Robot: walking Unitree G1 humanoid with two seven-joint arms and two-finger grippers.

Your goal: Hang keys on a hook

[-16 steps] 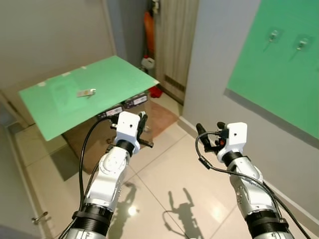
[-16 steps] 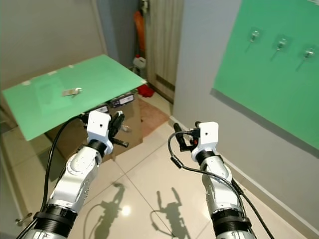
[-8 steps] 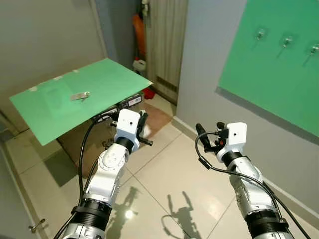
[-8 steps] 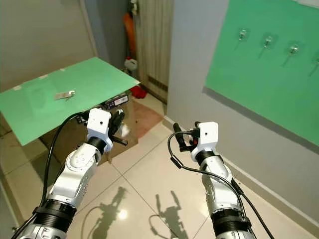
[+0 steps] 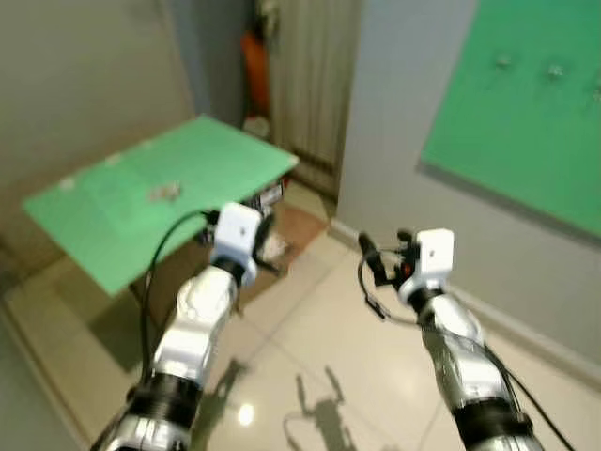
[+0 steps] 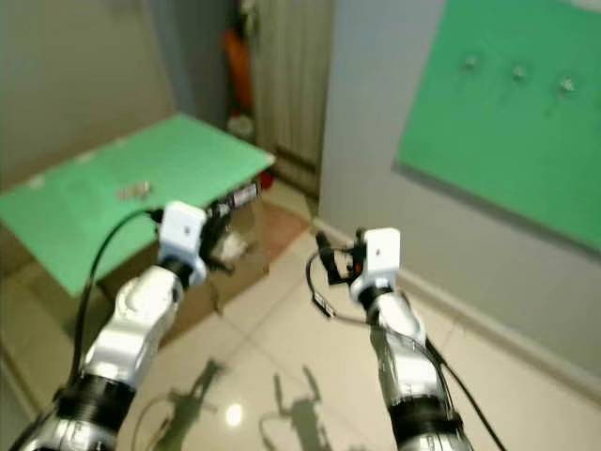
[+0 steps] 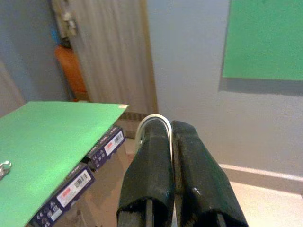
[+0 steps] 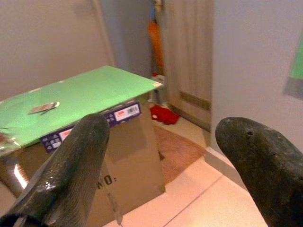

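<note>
The keys [image 5: 164, 192] lie on a green tabletop [image 5: 113, 221] ahead and to my left; they also show small in the right wrist view as keys [image 8: 42, 108]. Four small metal hooks [image 6: 517, 71] sit in a row on a green wall board [image 5: 526, 141] at the upper right. My left gripper [image 5: 266, 231] is raised near the table's front edge, its fingers [image 7: 156, 156] pressed together on a thin metal ring. My right gripper [image 5: 374, 263] is held up over the floor, its fingers [image 8: 75, 161] spread wide and empty. Both grippers are well away from the keys and the hooks.
Cardboard boxes [image 8: 128, 146] with printed labels stand under the green tabletop. A wooden slatted door [image 5: 305, 75] and an orange item [image 5: 254, 61] are in the far corner. A red cloth [image 8: 163, 113] lies on the glossy tiled floor [image 5: 329, 376]. The grey wall runs along my right.
The whole picture has shifted and blurred, so the camera is moving. Both arms keep about the same raised pose. The keys stay on the tabletop.
</note>
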